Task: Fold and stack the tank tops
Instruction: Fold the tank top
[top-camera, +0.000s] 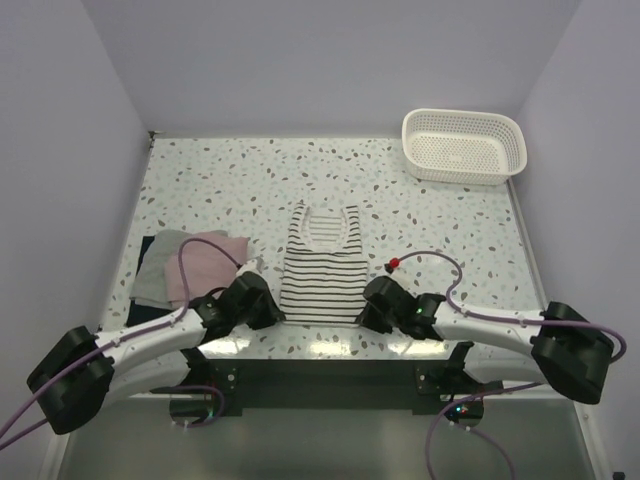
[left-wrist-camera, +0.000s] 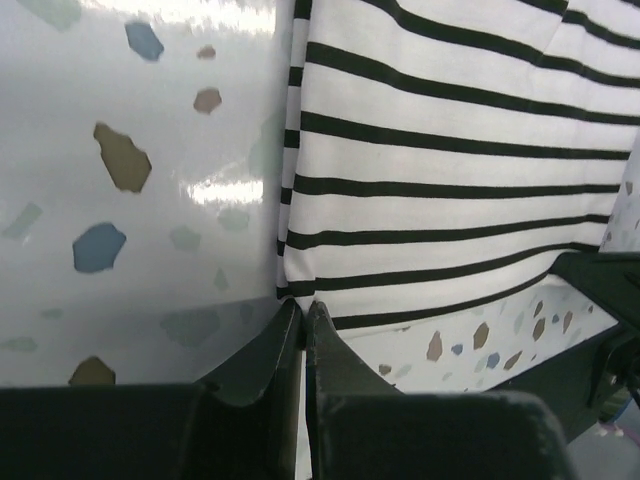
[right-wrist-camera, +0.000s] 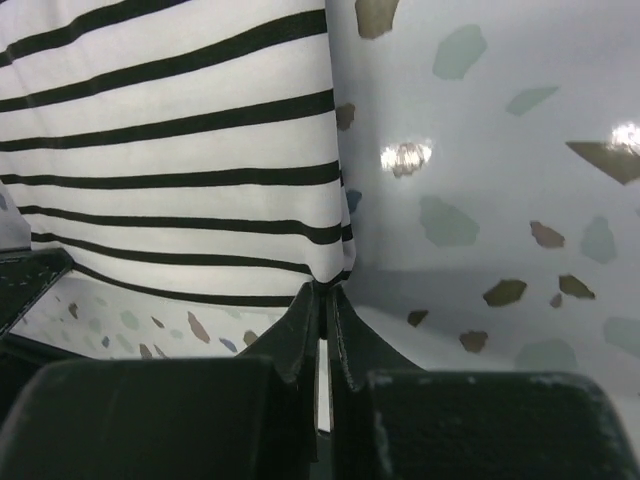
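1. At table centre, near side: striped tank top (top-camera: 320, 265) lies flat, neckline far.
2. Pinched closed on its near hem corners: left gripper (left-wrist-camera: 303, 318), right gripper (right-wrist-camera: 325, 298).
3. Advice: lift both evenly; carry hem far without skew.

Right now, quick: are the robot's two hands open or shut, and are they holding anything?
Left gripper: shut, pinching a hem corner of the striped tank top.
Right gripper: shut, pinching its other hem corner.

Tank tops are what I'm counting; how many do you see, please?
3: striped top flat at centre; pink top and dark top piled at left. Grey cloth there may be a fourth.
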